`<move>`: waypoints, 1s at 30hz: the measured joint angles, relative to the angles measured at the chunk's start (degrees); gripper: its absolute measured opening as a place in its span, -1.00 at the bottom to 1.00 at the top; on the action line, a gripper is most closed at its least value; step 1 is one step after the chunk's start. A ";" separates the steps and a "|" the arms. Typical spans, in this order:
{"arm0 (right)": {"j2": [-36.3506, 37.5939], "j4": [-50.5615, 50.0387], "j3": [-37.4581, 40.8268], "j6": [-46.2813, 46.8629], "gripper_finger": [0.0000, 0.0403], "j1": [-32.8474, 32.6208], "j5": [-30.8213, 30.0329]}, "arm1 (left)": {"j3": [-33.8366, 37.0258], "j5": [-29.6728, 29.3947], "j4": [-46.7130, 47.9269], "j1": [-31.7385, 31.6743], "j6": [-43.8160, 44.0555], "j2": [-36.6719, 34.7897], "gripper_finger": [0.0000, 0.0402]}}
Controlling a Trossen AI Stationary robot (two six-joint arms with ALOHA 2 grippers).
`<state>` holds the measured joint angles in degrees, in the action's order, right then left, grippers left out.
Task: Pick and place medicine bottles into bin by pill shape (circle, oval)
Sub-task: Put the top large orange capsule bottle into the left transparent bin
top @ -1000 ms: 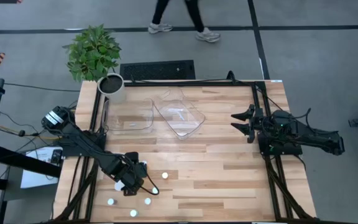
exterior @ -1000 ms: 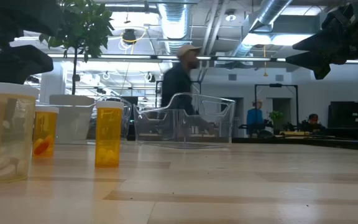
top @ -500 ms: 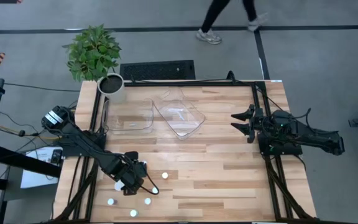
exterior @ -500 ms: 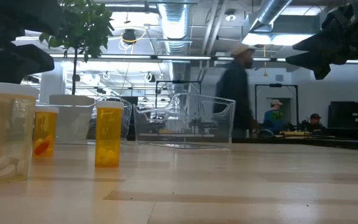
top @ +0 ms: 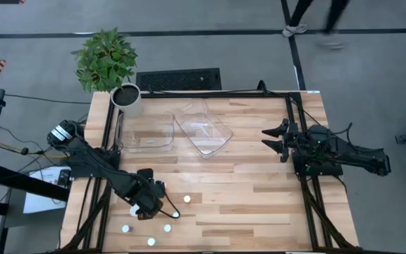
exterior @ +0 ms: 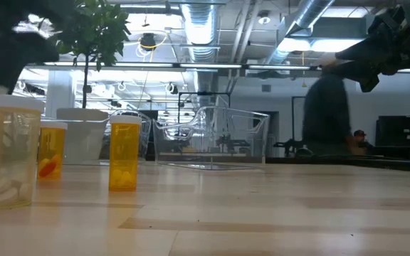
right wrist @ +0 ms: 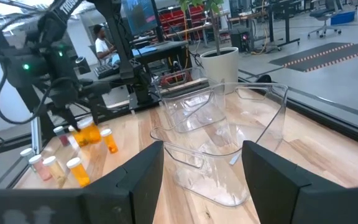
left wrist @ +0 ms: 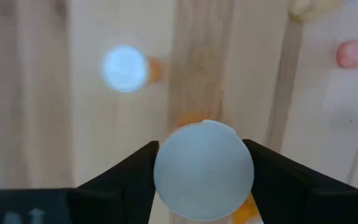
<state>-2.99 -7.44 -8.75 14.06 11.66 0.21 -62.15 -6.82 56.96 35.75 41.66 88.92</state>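
The left tool (left wrist: 204,171) has its two dark fingers pressed on either side of a white-capped medicine bottle (left wrist: 204,169), so it is holding that bottle by the neck just under the cap, at about 7 o'clock on the bench (top: 259,176). In my judgement the step in hand is the pick, and doing it well means lifting straight up with the bottle kept upright so it clears the other bottles (top: 187,200) standing near it, then carrying it toward the clear bins (top: 204,130) at about 11 o'clock. The pill shape has to be settled before choosing a bin, and a grip this high on a round bottle could let it swing or slip, so a slow lift seems wise. The right tool (top: 273,140) waits at about 3 o'clock with its fingers spread wide and nothing between them. The left wrist view alone shows the fingers in contact with the bottle; from above the arm hides that grip. The low view shows what no overhead picture can, the pills inside the amber bottles (exterior: 124,154), including an orange oval one, though the held bottle is not clear there. The right wrist view shows the two bins from the side, one in front of the other, with the plant pot (right wrist: 221,64) behind them.
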 joint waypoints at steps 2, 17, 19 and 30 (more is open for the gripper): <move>-0.01 0.00 0.00 0.00 0.12 0.02 0.00 | -2.62 -0.66 4.35 -1.02 -0.33 0.00 0.03; -0.02 -0.90 0.00 -0.02 0.12 0.02 0.00 | -11.36 -14.40 18.16 -15.02 -2.92 -12.51 0.07; -0.02 -1.35 0.00 -0.02 0.12 0.00 0.00 | -11.36 -17.57 18.17 -18.95 -2.95 -15.25 0.08; -0.02 -2.84 0.00 -0.02 0.12 0.00 0.00 | -10.38 -21.97 12.85 -44.66 -5.67 -18.78 0.08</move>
<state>-3.01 -10.29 -8.75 14.04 11.66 0.21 -72.53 -28.79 69.81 -8.91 35.99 70.15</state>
